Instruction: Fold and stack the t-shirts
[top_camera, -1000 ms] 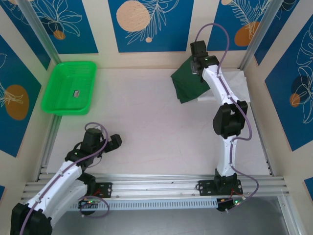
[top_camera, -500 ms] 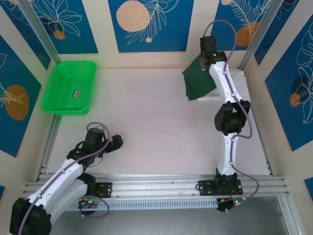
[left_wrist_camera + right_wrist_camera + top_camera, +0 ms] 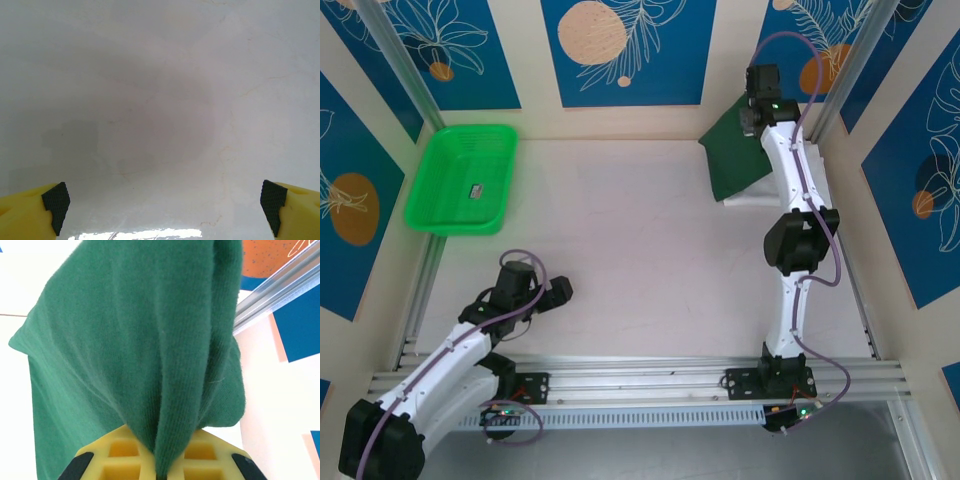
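- The right gripper had swung further toward the far right corner over the last second, carrying the dark green t-shirt with it, away from the middle of the table
- In the right wrist view its jaws were clamped on a bunched fold of that shirt, the cloth hanging in a loose drape from the pinch
- The shirt's lower edge now hung over the white t-shirt, which lay flat at the far right of the table, partly hidden beneath it
- I judged this to be the stacking step: green being brought over white, not yet laid down
- The left gripper had hardly shifted, jaws spread wide and empty, low over bare table near its base
- The green basket sat well apart at the far left
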### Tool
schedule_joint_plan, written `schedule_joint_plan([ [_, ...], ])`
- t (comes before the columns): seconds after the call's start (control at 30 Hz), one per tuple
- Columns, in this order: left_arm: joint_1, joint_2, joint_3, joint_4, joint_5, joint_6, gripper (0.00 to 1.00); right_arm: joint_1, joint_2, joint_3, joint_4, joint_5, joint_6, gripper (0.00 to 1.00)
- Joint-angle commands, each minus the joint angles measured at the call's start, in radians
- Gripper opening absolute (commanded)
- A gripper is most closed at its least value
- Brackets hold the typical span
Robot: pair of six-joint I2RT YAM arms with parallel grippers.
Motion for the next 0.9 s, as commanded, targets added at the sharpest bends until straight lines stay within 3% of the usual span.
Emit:
schedule_joint_plan([
  [0.0,-0.013,0.004,0.001,0.02,-0.018,-0.013,1.0,0.003,-0.053,0.053,0.023,-0.029,-0.006,0.0],
  [0.4,-0.023,0.02,-0.005,0.037,-0.018,-0.02,1.0,-0.099,-0.015,0.021,0.063,-0.064,-0.03,0.0],
  [0.87,-0.037,0.1,-0.004,0.078,-0.02,-0.021,1.0,-0.193,0.192,0.074,0.1,-0.086,-0.029,0.0],
])
